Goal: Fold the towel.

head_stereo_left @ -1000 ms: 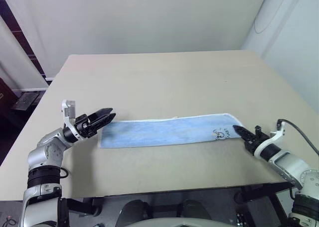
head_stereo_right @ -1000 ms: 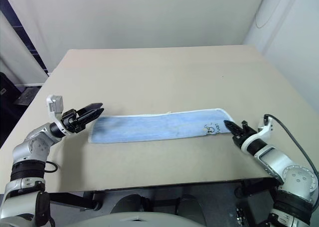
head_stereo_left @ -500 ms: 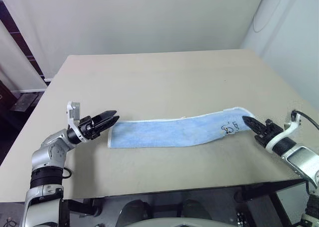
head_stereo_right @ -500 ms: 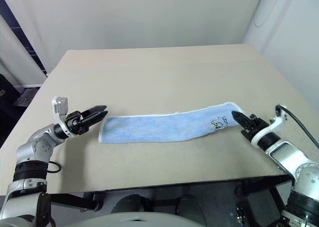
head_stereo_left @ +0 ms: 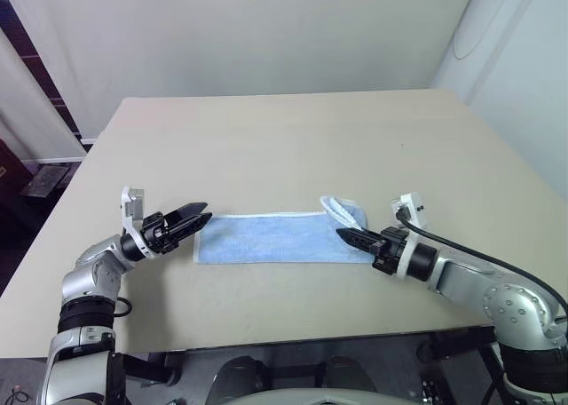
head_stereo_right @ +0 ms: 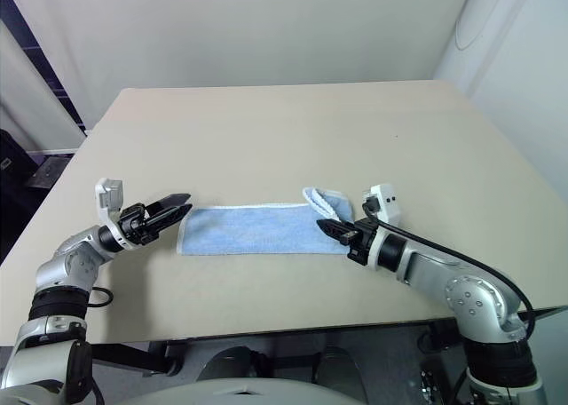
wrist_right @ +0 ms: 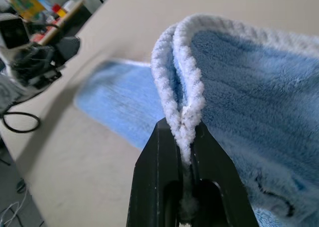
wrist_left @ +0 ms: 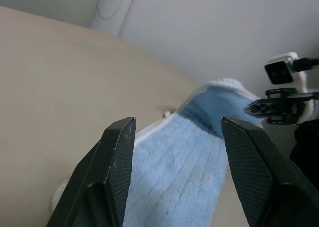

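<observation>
The towel (head_stereo_left: pixel 266 238) lies as a long light blue strip on the table (head_stereo_left: pixel 266 147), between the two pincers. Its right end is lifted off the table and curled back over the strip, forming a raised loop of cloth with white stitched edging. The right pincer (head_stereo_left: pixel 344 236) is clamped tight on that raised end; in the right wrist view the doubled white edge is pinched between its two black fingers (wrist_right: pixel 159 167), and a dark printed mark shows on the cloth just beside them. The rest of the towel lies flat, extending from the right pincer toward the left pincer (head_stereo_left: pixel 197 218). The left pincer sits just beside the towel's left end, jaws spread apart and holding nothing, pointing along the strip toward the right pincer.
</observation>
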Robot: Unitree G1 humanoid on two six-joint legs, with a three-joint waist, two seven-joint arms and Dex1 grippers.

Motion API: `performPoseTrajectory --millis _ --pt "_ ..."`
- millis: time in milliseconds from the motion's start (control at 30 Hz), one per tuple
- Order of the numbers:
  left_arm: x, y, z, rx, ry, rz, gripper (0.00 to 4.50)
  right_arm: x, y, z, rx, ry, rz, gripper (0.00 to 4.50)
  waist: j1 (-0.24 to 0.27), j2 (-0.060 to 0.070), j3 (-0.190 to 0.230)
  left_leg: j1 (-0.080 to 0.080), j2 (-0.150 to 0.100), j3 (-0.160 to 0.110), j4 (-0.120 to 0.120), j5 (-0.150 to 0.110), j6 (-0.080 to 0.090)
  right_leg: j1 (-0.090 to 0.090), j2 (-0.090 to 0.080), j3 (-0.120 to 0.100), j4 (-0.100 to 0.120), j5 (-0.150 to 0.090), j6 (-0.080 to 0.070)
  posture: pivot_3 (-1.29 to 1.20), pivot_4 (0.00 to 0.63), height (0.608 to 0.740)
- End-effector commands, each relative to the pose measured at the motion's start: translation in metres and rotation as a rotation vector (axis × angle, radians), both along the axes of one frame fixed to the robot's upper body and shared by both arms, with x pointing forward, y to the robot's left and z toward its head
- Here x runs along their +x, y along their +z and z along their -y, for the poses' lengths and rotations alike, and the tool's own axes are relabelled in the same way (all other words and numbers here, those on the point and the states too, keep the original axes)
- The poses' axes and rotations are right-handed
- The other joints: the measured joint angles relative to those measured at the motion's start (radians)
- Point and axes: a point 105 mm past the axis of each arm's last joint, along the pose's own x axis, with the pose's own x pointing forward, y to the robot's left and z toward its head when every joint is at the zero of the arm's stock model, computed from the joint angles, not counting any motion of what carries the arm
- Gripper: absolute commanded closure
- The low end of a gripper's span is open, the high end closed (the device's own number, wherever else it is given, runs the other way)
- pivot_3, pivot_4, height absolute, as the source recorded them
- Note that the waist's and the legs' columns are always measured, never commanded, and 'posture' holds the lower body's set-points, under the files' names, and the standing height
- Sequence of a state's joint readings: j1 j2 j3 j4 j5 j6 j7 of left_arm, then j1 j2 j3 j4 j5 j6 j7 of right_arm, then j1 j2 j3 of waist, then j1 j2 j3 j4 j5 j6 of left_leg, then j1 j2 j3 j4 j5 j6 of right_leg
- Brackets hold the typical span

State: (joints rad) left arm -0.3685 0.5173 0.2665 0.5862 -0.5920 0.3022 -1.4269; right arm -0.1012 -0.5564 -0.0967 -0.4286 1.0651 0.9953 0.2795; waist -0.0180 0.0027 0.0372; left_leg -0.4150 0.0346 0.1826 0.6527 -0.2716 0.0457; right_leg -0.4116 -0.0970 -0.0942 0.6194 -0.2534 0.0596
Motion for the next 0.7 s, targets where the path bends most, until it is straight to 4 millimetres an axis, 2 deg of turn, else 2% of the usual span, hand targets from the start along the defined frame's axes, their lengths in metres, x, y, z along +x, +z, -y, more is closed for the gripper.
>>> performPoseTrajectory --millis 33,233,267,333,500,600,633,700 --pt "0.005 0.011 -0.001 0.018 -0.01 0.058 1.64 0.007 0.009 -0.014 0.013 0.02 0.057 4.47 -0.002 0.0 0.0 0.0 0.0 0.0 0.0 0.0 0.0 0.0 0.0 0.0 0.0 0.0 0.0 0.0 0.0 0.74" --pt "0.004 0.01 0.0 0.01 -0.026 0.056 1.64 0.015 -0.016 -0.027 -0.044 0.029 -0.015 4.47 -0.002 0.0 0.0 0.0 0.0 0.0 0.0 0.001 -0.002 -0.001 0.0 0.0 0.001 0.0 0.0 0.0 0.0 0.74" --pt "0.004 0.01 0.0 0.007 -0.03 0.054 1.64 0.014 -0.018 -0.029 -0.038 0.04 -0.02 3.97 -0.002 0.0 0.0 0.0 0.0 0.001 0.0 0.002 -0.004 -0.001 0.0 0.0 0.0 0.0 0.0 0.0 0.0 0.74" --pt "0.005 0.011 -0.002 0.004 -0.022 0.06 1.64 0.011 -0.017 -0.033 -0.015 0.069 -0.031 3.44 -0.002 0.0 0.0 -0.001 0.0 0.001 0.0 0.003 -0.005 -0.001 0.0 0.0 0.001 0.0 0.0 0.0 0.0 0.74" --pt "0.008 0.014 -0.003 0.001 -0.008 0.065 1.64 0.011 -0.02 -0.031 -0.015 0.066 -0.043 1.6 -0.003 0.0 0.0 -0.002 0.0 0.001 0.0 0.003 -0.004 -0.001 0.0 0.0 0.001 0.0 0.0 0.0 0.0 0.74" --pt "0.013 0.012 0.004 0.033 -0.004 0.018 1.64 0.002 -0.001 -0.023 0.068 0.11 0.011 0.45 0.001 -0.001 0.0 -0.002 0.0 0.001 0.0 0.002 -0.004 -0.001 0.0 0.0 0.001 0.0 0.0 0.0 0.0 0.74" --pt "0.016 0.013 0.006 0.04 0.006 0.004 1.64 0.003 0.006 -0.016 0.098 0.096 0.028 0.16 0.002 -0.001 0.0 -0.002 0.0 0.001 0.001 0.002 -0.003 -0.001 0.0 0.0 0.001 0.0 0.0 0.0 0.0 0.74" --pt "0.02 0.021 0.016 0.04 -0.008 -0.007 1.64 0.008 0.02 0.004 0.161 0.038 0.053 0.16 0.002 -0.001 0.0 -0.002 0.0 0.001 0.001 0.001 -0.002 0.0 0.0 0.0 0.001 0.0 0.0 0.0 0.0 0.74"
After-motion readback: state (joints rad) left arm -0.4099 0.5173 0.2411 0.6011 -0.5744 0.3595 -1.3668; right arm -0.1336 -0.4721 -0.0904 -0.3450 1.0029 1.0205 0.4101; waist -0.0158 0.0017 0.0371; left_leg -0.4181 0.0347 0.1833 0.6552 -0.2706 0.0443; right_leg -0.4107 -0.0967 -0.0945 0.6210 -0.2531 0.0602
